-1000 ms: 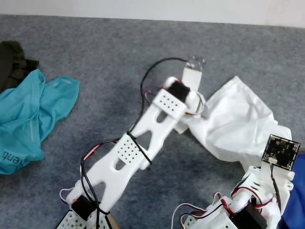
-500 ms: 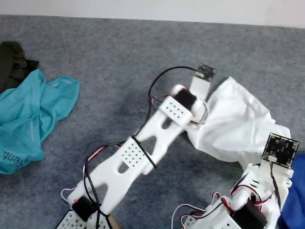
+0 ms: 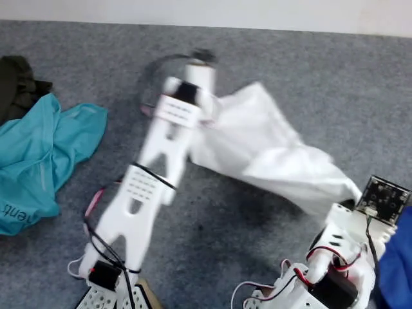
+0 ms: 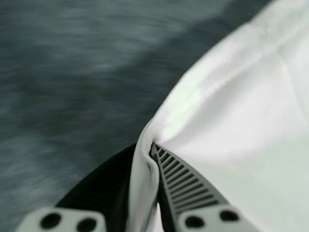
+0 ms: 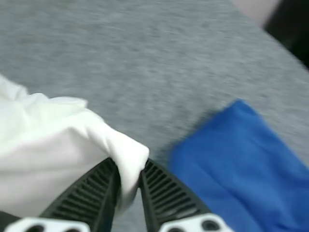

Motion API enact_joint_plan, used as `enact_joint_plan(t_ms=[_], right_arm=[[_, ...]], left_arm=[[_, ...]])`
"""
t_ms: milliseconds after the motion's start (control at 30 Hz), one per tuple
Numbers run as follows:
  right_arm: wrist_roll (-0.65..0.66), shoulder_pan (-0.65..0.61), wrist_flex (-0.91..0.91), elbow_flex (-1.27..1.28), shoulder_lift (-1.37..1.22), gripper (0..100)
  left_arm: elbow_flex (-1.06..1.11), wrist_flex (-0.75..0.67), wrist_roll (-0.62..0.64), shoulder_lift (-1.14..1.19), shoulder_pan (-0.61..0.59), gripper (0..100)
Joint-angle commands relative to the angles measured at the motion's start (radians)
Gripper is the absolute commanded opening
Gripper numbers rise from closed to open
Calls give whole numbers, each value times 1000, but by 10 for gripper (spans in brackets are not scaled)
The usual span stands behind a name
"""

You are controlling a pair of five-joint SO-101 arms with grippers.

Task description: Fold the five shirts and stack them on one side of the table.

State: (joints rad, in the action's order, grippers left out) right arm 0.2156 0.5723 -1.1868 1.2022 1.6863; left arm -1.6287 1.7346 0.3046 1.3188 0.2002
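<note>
faint lettering on teal shirt, not legible

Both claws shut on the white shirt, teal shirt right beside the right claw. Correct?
Not quite. The left claw and right claw are both shut on the white shirt, but what lies beside the right claw is the blue shirt, as the right wrist view shows. The teal shirt lies far off, at the high view's left edge.

Four shirts show, a white shirt, teal shirt, dark shirt, blue shirt, plus two arms.
</note>
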Motion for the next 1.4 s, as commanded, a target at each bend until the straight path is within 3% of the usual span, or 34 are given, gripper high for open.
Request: enact_joint_plan(t_ms=[0,100,267,567,1133,1367], right_arm=[[-48,-101,22,-7,10,7],[-54,-151,22,-7,10,7],[-52,-163,22,-5,10,7],[-52,-166,22,-5,10,7],[-54,-170,36,12,10,7],[-54,-170,36,12,10,6]], left_arm=[[4,43,-5,-68,-90,7],[76,41,-8,-39,-113,7],[160,40,-175,8,-64,18],[160,40,-196,-31,-50,250],[160,40,-196,-311,2,252],[162,40,-203,-363,-28,252]])
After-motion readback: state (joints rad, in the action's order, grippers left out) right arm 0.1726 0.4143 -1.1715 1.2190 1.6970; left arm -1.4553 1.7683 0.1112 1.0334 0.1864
